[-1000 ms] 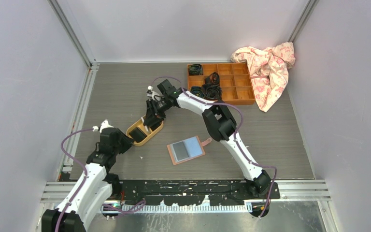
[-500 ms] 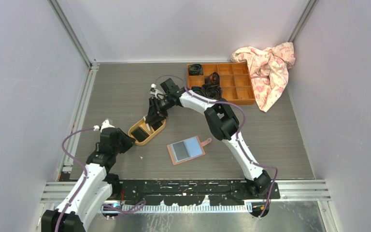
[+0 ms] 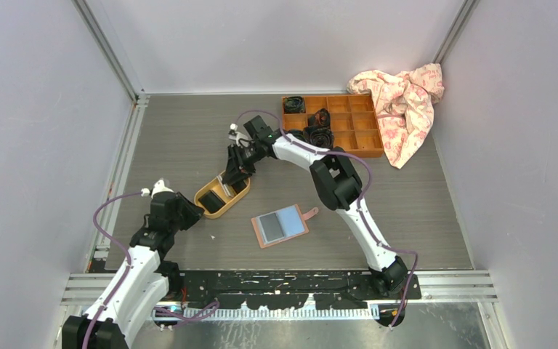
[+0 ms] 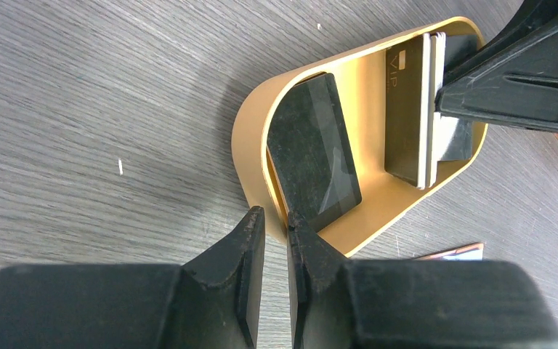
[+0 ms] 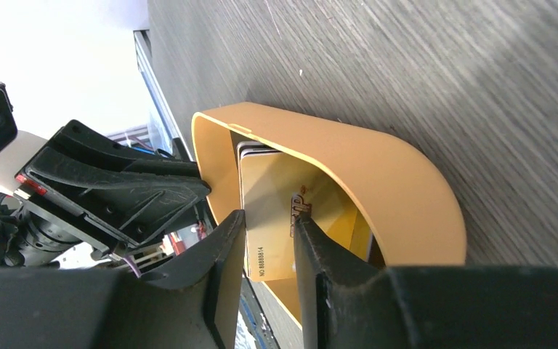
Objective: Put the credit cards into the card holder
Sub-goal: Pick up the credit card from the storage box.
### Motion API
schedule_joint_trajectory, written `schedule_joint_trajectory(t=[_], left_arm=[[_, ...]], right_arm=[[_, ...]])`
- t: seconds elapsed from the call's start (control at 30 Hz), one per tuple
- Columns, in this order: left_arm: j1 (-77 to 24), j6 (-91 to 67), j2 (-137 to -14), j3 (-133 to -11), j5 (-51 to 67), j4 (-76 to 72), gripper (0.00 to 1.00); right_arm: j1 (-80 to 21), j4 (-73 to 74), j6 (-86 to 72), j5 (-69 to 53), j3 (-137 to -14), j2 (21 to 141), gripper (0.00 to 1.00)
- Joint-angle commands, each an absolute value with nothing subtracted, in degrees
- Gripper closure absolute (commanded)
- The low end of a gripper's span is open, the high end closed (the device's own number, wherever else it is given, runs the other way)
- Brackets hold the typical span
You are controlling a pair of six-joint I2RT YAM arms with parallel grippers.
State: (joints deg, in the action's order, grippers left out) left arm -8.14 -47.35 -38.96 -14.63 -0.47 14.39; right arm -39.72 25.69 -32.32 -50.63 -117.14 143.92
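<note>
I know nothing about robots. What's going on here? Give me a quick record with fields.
Left gripper: clamped on the wall of the yellow tray
Right gripper: fingertips against one side of the cards standing in the tray; whether it grips them is unclear
Wallet: lying open on the table beside the tray, untouched
Far side: wooden box, flowered cloth

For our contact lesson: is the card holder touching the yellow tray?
Apart. The top view shows bare table between card holder and yellow tray.
</note>
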Motion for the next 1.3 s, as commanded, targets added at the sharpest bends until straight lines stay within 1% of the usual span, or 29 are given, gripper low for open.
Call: schedule_joint_trajectory(t=[0.0,0.37,0.57,0.83,0.93,1.27], left_arm=[[-8.1,-46.3,-38.1,-14.8,-0.9,13.7,0.82],[-8.1,-46.2,-38.0,-14.9,-1.0,13.8,0.82],[-8.1,-46.2,-38.0,-15.1,-0.9,13.8,0.82],[-8.1,-46.2,-37.9,-15.2,-1.0,14.1,0.82],[-8.1,-46.1,-37.8,-15.2,-1.0,14.0,0.82],[-8.1,-46.2,-37.3,-15.1,-1.1,14.4,0.82]], right_arm=[[-38.1,29.4,-27.7,-43.3,-116.4,141.1,0.66],[-38.1,32.2,-24.1,-39.8,-117.1,139.1,0.67],[-38.1,34.3,-21.4,-36.0,-117.2,137.9,0.71],[-38.1,35.6,-19.4,-33.3,-117.6,136.9,0.72],[-37.9,35.8,-19.0,-32.7,-117.5,136.8,0.74],[-37.4,37.2,-17.6,-30.9,-117.8,136.9,0.74]])
